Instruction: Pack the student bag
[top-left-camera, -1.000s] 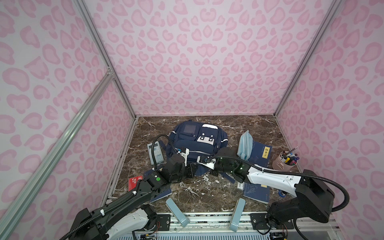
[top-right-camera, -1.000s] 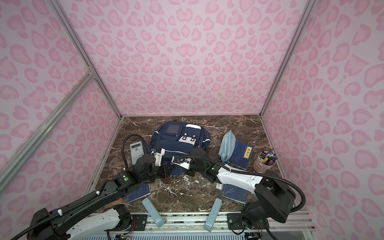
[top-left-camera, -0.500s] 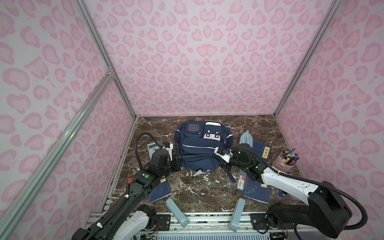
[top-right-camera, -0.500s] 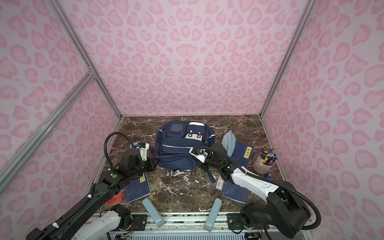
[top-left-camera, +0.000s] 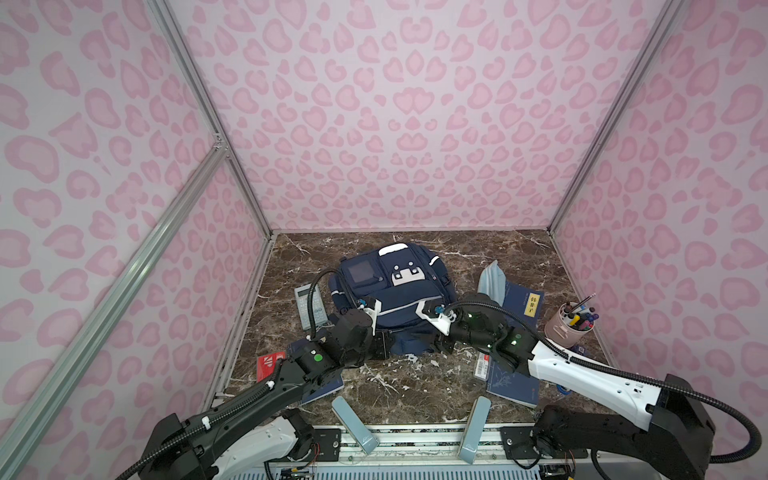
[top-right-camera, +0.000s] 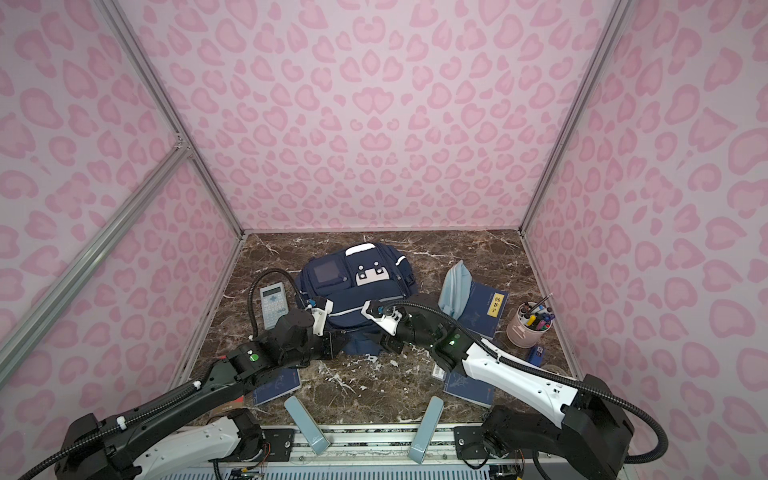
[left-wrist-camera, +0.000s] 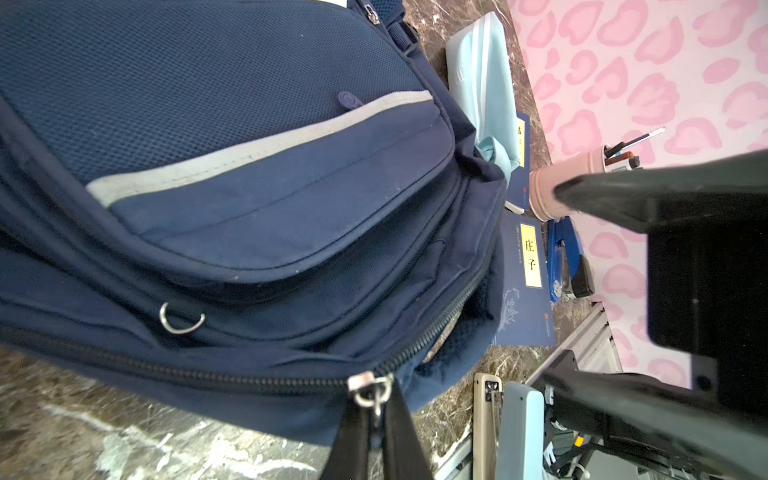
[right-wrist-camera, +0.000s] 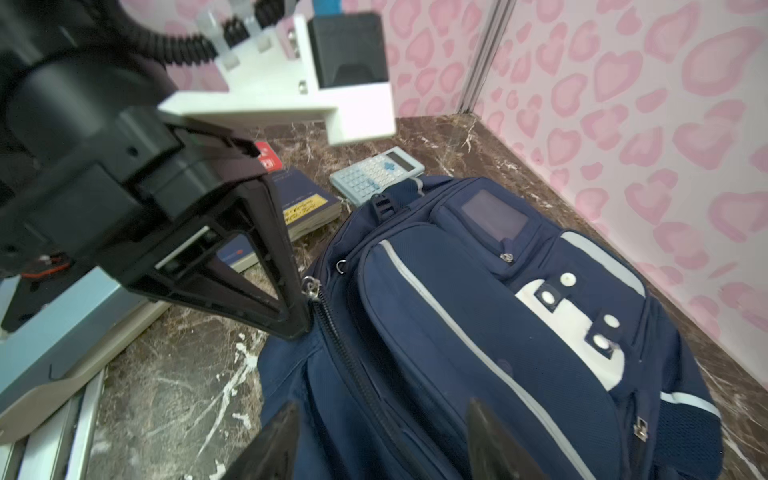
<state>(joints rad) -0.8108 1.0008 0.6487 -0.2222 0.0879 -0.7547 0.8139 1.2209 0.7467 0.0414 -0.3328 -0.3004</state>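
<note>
Here, the student bag (top-left-camera: 395, 291) lay flat at the middle of the marble table (top-left-camera: 415, 386), front pockets up. Its long axis ran from the robot's side toward the back wall. Both grippers stood at its near end, so the bag lay straight ahead of each.

The left gripper (left-wrist-camera: 374, 419) was nearer the working point. Its jaws were pinched together on the zipper pull (left-wrist-camera: 368, 388) at the bag's near left corner. From there the zip track (right-wrist-camera: 345, 353) led across the near end toward the right gripper (right-wrist-camera: 382, 409). That gripper's jaws stood wide apart and held nothing. They straddled the track close over the fabric; contact could not be confirmed.

The left arm reached forward, low over the table, with its gripper turned inward along the bag's edge. The right arm reached in from the right side, wrist angled down over the near end.

Judgement: the coming move probably turned on drawing the pull along the track, with the right gripper free to brace the fabric. Whether the teeth were already parted could not be determined.
</note>
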